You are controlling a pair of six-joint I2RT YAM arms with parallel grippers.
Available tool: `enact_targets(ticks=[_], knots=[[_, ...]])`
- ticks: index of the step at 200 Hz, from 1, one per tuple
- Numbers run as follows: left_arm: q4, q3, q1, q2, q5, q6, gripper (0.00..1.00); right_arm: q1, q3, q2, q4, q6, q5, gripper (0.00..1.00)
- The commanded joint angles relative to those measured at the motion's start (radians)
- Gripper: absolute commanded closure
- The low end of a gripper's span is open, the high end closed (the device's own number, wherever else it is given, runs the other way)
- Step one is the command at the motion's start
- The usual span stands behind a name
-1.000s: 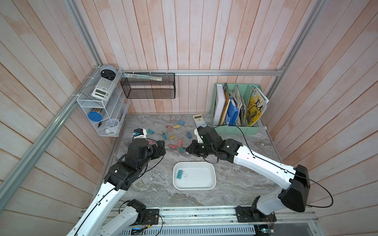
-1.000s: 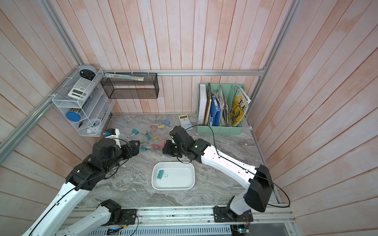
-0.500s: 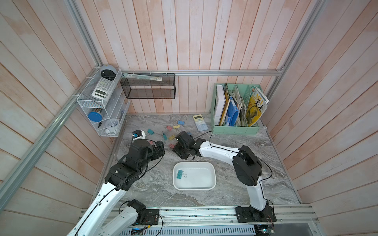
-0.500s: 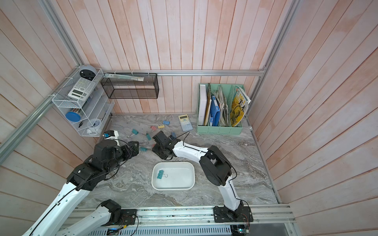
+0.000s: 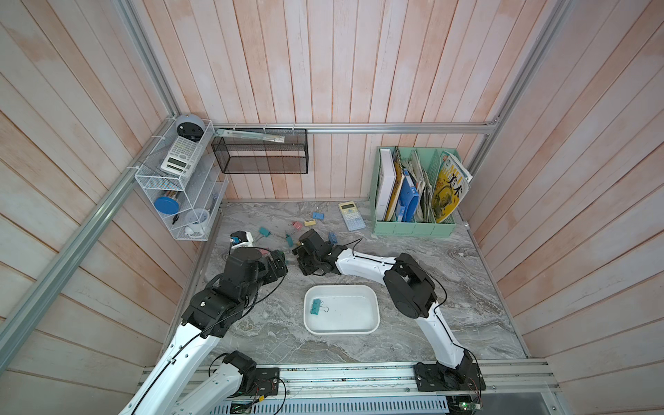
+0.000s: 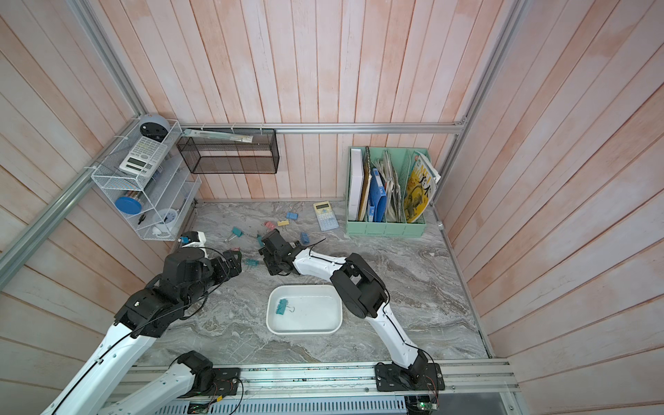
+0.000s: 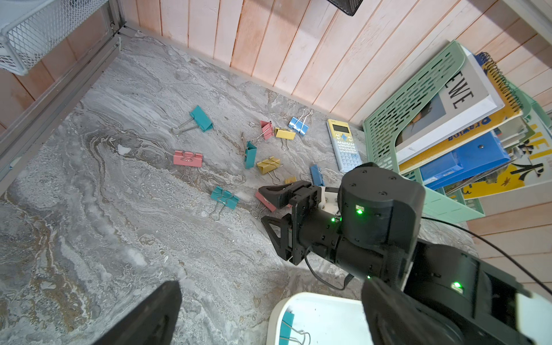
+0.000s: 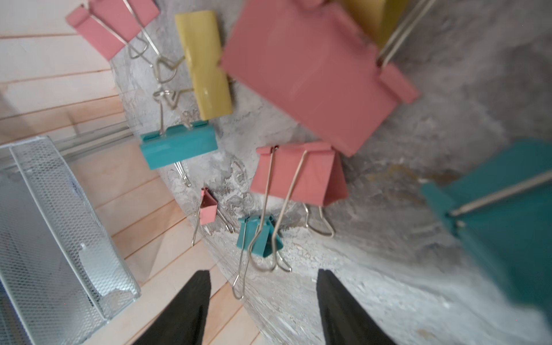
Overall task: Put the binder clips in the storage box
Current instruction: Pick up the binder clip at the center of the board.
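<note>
The white storage box (image 5: 375, 305) (image 6: 339, 309) lies near the table's front, with one teal binder clip (image 5: 316, 307) (image 6: 281, 307) in it. Several pastel binder clips (image 5: 297, 225) (image 7: 188, 158) are scattered behind it. My right gripper (image 5: 300, 258) (image 7: 264, 206) (image 8: 263, 271) is open and low over the table among them. A teal clip (image 7: 265, 201) lies off to one side, and a pink clip (image 8: 298, 176) and another teal clip (image 8: 260, 239) lie just ahead of the tips. My left gripper (image 5: 282, 262) (image 7: 271, 286) hangs wide open and empty, left of the right one.
A yellow-and-blue calculator (image 5: 351, 215) lies at the back beside the mint-green file holder (image 5: 413, 226) full of books. A black mesh basket (image 5: 262, 154) and a white wire shelf (image 5: 179, 190) hang on the walls. A small white and blue item (image 5: 239, 239) sits on my left arm's wrist.
My right arm has folded and swung its gripper left, from the table's middle to the clip cluster, and its jaws have gone from shut to open. The left arm has stayed put.
</note>
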Motion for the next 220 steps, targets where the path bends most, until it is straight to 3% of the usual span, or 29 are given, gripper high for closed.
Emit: enact_targets(ticks=[1,15,39,98,120,147,188,220], knots=[[-0.012,0.017,0.005,0.003,-0.025,0.022,0.0,-0.011,0.009,0.032,0.042,0.05,0.02,0.5],[-0.014,0.017,0.004,0.002,-0.029,0.025,0.0,-0.019,-0.002,0.036,0.052,0.045,0.021,0.59],[-0.017,0.016,0.004,0.001,-0.032,0.027,0.0,-0.023,-0.02,0.031,0.074,0.027,0.017,0.6],[-0.011,0.014,0.004,0.002,-0.025,0.021,0.0,-0.024,-0.066,0.008,0.123,0.004,0.001,0.95],[-0.011,0.014,0.005,0.001,-0.021,0.022,0.0,-0.025,-0.069,-0.027,0.104,-0.056,-0.031,1.0],[-0.014,0.012,0.005,-0.003,-0.033,0.032,0.0,-0.039,-0.075,-0.123,0.029,-0.246,-0.132,1.0],[0.02,-0.022,0.004,-0.013,-0.023,0.056,0.0,-0.058,-0.069,-0.362,-0.418,-0.755,-0.311,1.0],[0.034,-0.035,0.004,-0.004,-0.019,0.077,0.0,-0.038,-0.238,-0.596,-0.638,-0.919,-0.421,1.0]])
